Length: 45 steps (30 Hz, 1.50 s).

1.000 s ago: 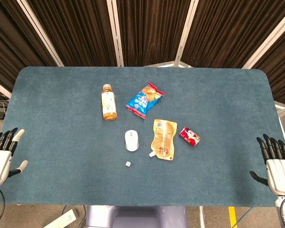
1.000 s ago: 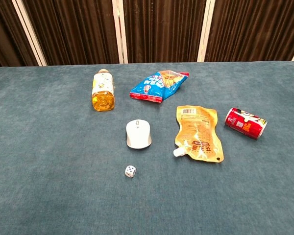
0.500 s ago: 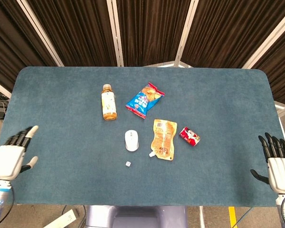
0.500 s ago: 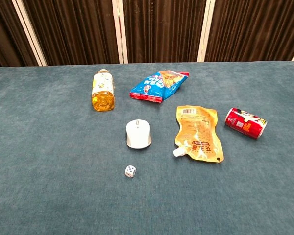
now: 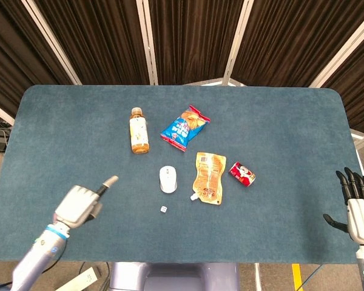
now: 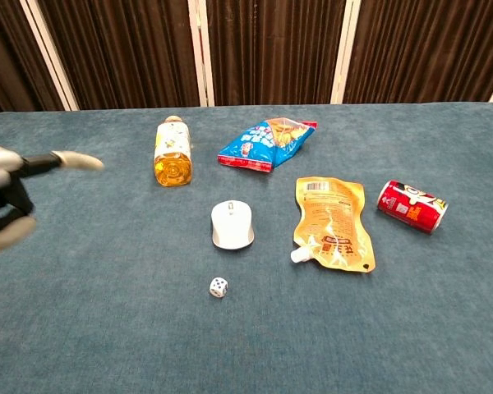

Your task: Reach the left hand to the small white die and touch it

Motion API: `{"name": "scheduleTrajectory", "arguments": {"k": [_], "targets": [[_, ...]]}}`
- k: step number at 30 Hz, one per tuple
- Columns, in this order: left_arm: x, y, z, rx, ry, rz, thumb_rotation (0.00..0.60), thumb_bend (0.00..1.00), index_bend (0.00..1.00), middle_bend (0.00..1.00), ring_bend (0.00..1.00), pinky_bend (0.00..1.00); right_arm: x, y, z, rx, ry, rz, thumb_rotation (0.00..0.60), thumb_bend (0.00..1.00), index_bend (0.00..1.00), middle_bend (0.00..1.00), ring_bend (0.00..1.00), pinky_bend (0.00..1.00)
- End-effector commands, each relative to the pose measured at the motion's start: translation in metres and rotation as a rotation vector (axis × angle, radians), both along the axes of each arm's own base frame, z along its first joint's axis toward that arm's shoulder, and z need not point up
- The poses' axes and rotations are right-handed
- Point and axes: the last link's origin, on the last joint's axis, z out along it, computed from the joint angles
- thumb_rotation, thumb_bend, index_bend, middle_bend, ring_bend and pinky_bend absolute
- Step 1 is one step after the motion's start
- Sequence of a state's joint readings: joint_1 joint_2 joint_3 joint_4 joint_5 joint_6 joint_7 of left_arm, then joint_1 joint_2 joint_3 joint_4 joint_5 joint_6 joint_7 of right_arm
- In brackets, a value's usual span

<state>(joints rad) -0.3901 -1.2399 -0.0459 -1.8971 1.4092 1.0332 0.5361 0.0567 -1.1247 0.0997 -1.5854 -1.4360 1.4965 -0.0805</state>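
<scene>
The small white die [image 5: 163, 209] lies on the blue table [image 5: 60, 133], in front of a white mouse; the chest view shows the die [image 6: 218, 287] low in the middle. My left hand [image 5: 82, 205] hovers over the table well left of the die, apart from it. One finger [image 5: 110, 181] points out toward the far right while the others are curled in, holding nothing. The chest view shows this hand [image 6: 6, 201] at the left edge. My right hand [image 5: 355, 206] stays off the table's right front corner, fingers spread and empty.
A white mouse [image 5: 168, 179] sits just behind the die. An orange pouch [image 5: 210, 177] and a red can [image 5: 242, 173] lie to its right. A tea bottle [image 5: 139, 130] and a blue chip bag [image 5: 185, 128] lie further back.
My left hand has moved from the table's left front edge in over the table toward the die, curling its fingers and leaving one pointing. The right hand has barely shifted.
</scene>
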Motion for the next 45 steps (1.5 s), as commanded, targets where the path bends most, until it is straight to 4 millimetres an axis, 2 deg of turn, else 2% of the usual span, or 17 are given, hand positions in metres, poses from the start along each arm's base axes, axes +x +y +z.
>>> {"name": "scheduleTrajectory", "arguments": {"k": [1, 8, 15, 22, 45], "targets": [[0.015, -0.002, -0.018, -0.077, 0.015, -0.014, 0.600, 0.66, 0.00, 0.85, 0.88, 0.89, -0.002, 0.000, 0.001, 0.000, -0.007, -0.007, 0.600, 0.02, 0.00, 0.00, 0.00, 0.00], [0.026, -0.007, -0.039, -0.154, 0.045, -0.013, 0.600, 0.66, 0.00, 0.85, 0.88, 0.89, -0.003, -0.001, 0.005, -0.017, -0.019, -0.010, 0.600, 0.02, 0.00, 0.00, 0.00, 0.00], [0.035, -0.010, -0.071, -0.230, 0.064, -0.005, 0.600, 0.67, 0.00, 0.85, 0.88, 0.89, -0.003, -0.001, 0.005, -0.016, -0.019, -0.016, 0.600, 0.02, 0.00, 0.00, 0.00, 0.00], [0.047, -0.008, -0.089, -0.261, 0.064, -0.009, 0.600, 0.67, 0.00, 0.85, 0.88, 0.89, -0.004, -0.001, 0.006, -0.018, -0.023, -0.024, 0.600, 0.02, 0.00, 0.00, 0.00, 0.00], [0.067, -0.010, -0.115, -0.316, 0.066, -0.019, 0.600, 0.67, 0.00, 0.85, 0.88, 0.89, -0.004, 0.000, 0.009, -0.016, -0.031, -0.031, 0.600, 0.02, 0.00, 0.00, 0.00, 0.00]]}}
